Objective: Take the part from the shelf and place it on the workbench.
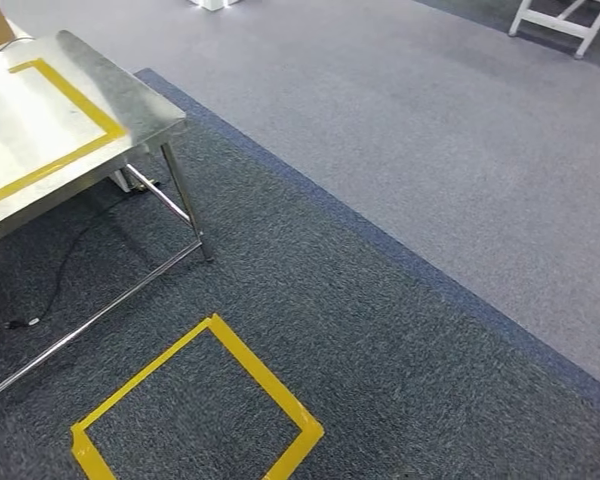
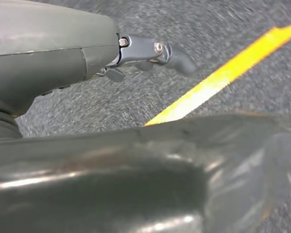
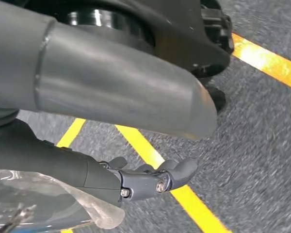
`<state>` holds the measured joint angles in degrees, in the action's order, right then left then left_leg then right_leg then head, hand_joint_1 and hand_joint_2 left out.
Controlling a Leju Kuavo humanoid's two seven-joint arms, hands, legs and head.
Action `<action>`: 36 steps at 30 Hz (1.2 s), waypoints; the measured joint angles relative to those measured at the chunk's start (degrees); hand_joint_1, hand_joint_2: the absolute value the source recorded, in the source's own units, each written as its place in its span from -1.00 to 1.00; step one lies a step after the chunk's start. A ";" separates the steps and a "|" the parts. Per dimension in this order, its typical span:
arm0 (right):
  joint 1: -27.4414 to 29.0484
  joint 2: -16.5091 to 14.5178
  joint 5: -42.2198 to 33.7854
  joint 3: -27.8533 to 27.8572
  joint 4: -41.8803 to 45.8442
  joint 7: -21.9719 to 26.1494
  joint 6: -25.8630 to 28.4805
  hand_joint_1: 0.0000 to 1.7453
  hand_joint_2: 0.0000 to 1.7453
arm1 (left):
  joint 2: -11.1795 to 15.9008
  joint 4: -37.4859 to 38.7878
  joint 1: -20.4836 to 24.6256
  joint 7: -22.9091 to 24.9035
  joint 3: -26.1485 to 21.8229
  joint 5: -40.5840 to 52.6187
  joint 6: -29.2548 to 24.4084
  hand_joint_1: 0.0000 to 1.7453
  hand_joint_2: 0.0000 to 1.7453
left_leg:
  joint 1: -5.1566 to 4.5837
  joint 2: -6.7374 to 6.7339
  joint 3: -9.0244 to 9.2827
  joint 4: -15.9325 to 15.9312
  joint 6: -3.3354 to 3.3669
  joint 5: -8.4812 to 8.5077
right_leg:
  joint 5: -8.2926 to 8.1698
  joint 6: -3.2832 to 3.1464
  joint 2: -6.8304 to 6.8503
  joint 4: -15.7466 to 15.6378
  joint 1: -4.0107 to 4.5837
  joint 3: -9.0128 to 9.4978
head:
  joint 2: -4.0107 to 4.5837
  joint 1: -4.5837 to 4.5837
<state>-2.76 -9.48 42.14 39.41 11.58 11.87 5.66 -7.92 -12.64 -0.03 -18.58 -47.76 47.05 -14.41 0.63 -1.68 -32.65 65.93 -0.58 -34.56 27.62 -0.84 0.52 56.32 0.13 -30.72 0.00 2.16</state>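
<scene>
A: Which step is judged to be in hand?

B: Moving with empty hands, it seems. Clear plastic is seen beside the right hand (image 3: 100, 170), whose fingers are extended, holding nothing. The left hand (image 2: 100, 53) is seen with fingers extended, nothing held.

A: What is called for next?

B: The steel table (image 1: 142, 110) must be turned away from; the yellow floor square (image 1: 199, 405) is probably to be stood in.

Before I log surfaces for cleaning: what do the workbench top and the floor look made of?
Workbench: looks like polished stainless steel, shiny and reflective, on slim metal legs, with yellow tape stuck on it. Floor: appears to be short-pile carpet, speckled dark grey with a matte, fibrous texture.
</scene>
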 joint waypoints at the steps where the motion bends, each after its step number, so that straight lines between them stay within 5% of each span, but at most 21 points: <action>1: -0.04 -0.04 -0.47 0.23 0.00 0.09 0.00 -1.00 -1.00 | 0.02 0.01 -0.06 0.12 -0.01 0.16 -0.09 -1.00 -1.00 | 0.00 0.63 -1.46 3.49 -0.05 -1.70 | -0.09 -0.14 -0.62 0.02 0.03 -0.11 | 0.00 -0.05; 2: -0.02 -0.08 -1.06 0.51 0.00 0.19 -0.11 -1.00 -1.00 | -0.02 0.01 -0.11 0.29 -0.02 0.41 -0.21 -1.00 -1.00 | 0.00 0.87 -2.77 6.53 -0.08 -2.86 | -0.13 -0.20 -1.25 0.05 0.08 -0.17 | 0.00 -0.08; 4: 0.13 -0.14 -2.34 1.32 0.00 0.31 -0.82 -1.00 -1.00 | -0.21 0.01 -0.13 0.88 -0.02 0.74 -0.18 -1.00 -1.00 | -0.01 0.97 -3.72 8.40 -0.03 -2.44 | -0.16 -0.23 -2.60 0.20 0.16 -0.20 | 0.00 -0.06; 6: 0.23 -0.19 -3.33 2.29 0.00 0.27 -1.71 -1.00 -1.00 | -0.49 0.01 -0.02 1.61 -0.15 0.09 0.69 -1.00 -1.00 | 0.00 1.63 -1.77 3.42 0.23 1.53 | -0.12 -0.17 -4.32 0.50 0.18 -0.19 | 0.00 -0.06; 8: 0.09 -0.26 -3.60 3.03 0.00 0.53 -2.17 -1.00 -1.00 | -0.77 0.01 0.16 1.44 -0.86 -1.85 1.46 -1.00 -1.00 | 0.20 4.42 1.20 -4.03 0.69 5.01 | -0.02 0.11 -5.97 1.07 0.17 -0.50 | 0.00 -0.03; 10: -0.07 -0.38 -3.37 3.38 0.01 1.23 -2.38 -1.00 -1.00 | -1.14 0.01 0.39 0.31 -2.03 -3.74 1.47 -1.00 -1.00 | 0.24 6.39 2.24 -7.04 0.95 5.54 | -0.10 0.83 -7.34 1.51 0.02 -1.29 | 0.00 -0.04; 12: 0.06 -0.50 -2.99 3.48 0.01 1.65 -2.49 -1.00 -1.00 | -1.57 0.01 0.63 -0.53 -3.02 -4.66 1.35 -1.00 -1.00 | 0.20 5.51 2.16 -7.42 1.28 5.67 | -0.35 1.69 -8.34 1.53 -0.20 -2.15 | 0.00 -0.07; 14: 0.25 -0.59 -2.50 3.54 0.00 1.70 -2.34 -1.00 -1.00 | -1.90 -0.01 0.78 -0.98 -3.63 -4.77 1.55 -1.00 -1.00 | 0.41 4.04 2.25 -8.01 1.94 6.04 | 0.62 2.28 -6.14 2.89 -0.14 -3.31 | 0.00 0.13; 16: 0.12 -0.63 -2.04 3.56 0.00 1.60 -1.99 -1.00 -1.00 | -2.10 -0.02 0.69 -1.19 -4.04 -4.65 3.27 -1.00 -1.00 | 0.46 2.31 2.29 -8.32 2.34 6.20 | 3.82 2.78 -2.50 8.61 -0.16 -6.24 | 0.00 0.48; 18: 0.08 -0.64 -1.91 3.57 0.00 1.55 -1.75 -1.00 -1.00 | -2.32 -0.01 0.48 -1.16 -4.64 -5.15 5.80 -1.00 -1.00 | 0.38 0.41 2.22 -8.28 2.39 6.16 | 6.68 3.35 -1.14 15.77 -0.47 -9.77 | 0.00 0.66; 19: 0.21 -0.64 -1.96 3.62 0.00 1.59 -1.76 -1.00 -1.00 | -2.52 -0.01 0.49 -1.18 -5.07 -5.73 6.46 -1.00 -1.00 | 0.38 -0.47 2.21 -8.26 2.35 6.12 | 6.78 3.58 -0.87 17.28 -0.62 -10.45 | 0.00 0.67; 20: 0.38 -0.64 -2.10 3.72 0.00 1.63 -1.81 -1.00 -1.00 | -2.83 -0.01 0.60 -1.28 -5.57 -6.38 6.48 -1.00 -1.00 | 0.41 -1.27 2.23 -8.25 2.28 6.06 | 5.84 3.75 -0.61 16.51 -0.77 -9.95 | 0.00 0.68; 22: 0.61 -0.63 -2.49 4.03 0.00 1.67 -1.99 -1.00 -1.00 | -3.68 -0.01 0.95 -1.74 -6.63 -7.42 5.28 -1.00 -1.00 | 0.46 -2.66 2.49 -8.24 1.95 5.84 | 2.30 3.86 1.06 9.02 -0.93 -5.70 | 0.00 0.70; 24: 0.60 -0.62 -2.77 4.31 0.01 1.51 -2.07 -1.00 -1.00 | -4.32 -0.01 1.22 -2.42 -7.35 -7.35 4.13 -1.00 -1.00 | 0.27 -3.77 2.75 -8.18 1.31 5.55 | 0.36 3.35 3.02 2.44 -0.72 -1.85 | 0.00 0.65; 27: 0.87 -0.62 -2.42 4.67 0.00 1.30 -1.52 -1.00 -1.00 | -4.39 -0.01 1.61 -3.16 -7.57 -5.53 3.21 -1.00 -1.00 | 0.26 -4.98 3.21 -8.27 0.18 5.39 | 0.30 2.09 2.40 1.29 -0.29 -1.43 | -0.01 0.52; 30: 1.04 -0.64 -1.16 4.78 0.01 1.73 -0.82 -1.00 -1.00 | -4.09 -0.01 1.70 -2.54 -6.99 -1.22 -0.66 -1.00 -1.00 | 0.60 -2.10 2.44 -5.16 -0.68 2.74 | -0.19 0.88 0.58 0.80 -0.49 -1.15 | -0.01 0.20; 33: 0.83 -0.65 -0.35 4.78 0.01 2.50 -0.52 -1.00 -1.00 | -4.10 -0.01 1.45 -2.06 -6.06 1.19 -5.06 -1.00 -1.00 | 0.53 0.84 -2.34 5.83 -0.58 -2.61 | -0.40 0.24 -1.64 0.77 -0.24 -1.23 | 0.00 -0.15; 34: 0.83 -0.65 -0.25 4.78 0.00 2.68 -0.45 -1.00 -1.00 | -4.27 -0.01 1.42 -2.23 -5.99 1.16 -6.16 -1.00 -1.00 | 0.49 0.97 -3.41 7.96 -0.47 -2.91 | -0.40 0.18 -2.49 0.80 -0.10 -1.20 | 0.00 -0.17; 36: 0.83 -0.65 -0.13 4.78 0.00 2.72 -0.97 -1.00 -1.00 | -4.67 -0.01 1.47 -2.59 -5.82 1.22 -7.44 -1.00 -1.00 | 0.43 1.34 -2.70 5.51 -0.07 0.09 | -0.39 0.16 -4.31 0.96 0.07 -1.07 | 0.00 -0.16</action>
<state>-1.93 -10.13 42.01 44.19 11.58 14.59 4.69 -12.59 -12.66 1.44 -21.16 -53.58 48.28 -21.85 1.06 -0.34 -35.36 71.45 -0.66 -34.47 27.23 -0.67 -3.79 57.28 0.19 -31.79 0.00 1.99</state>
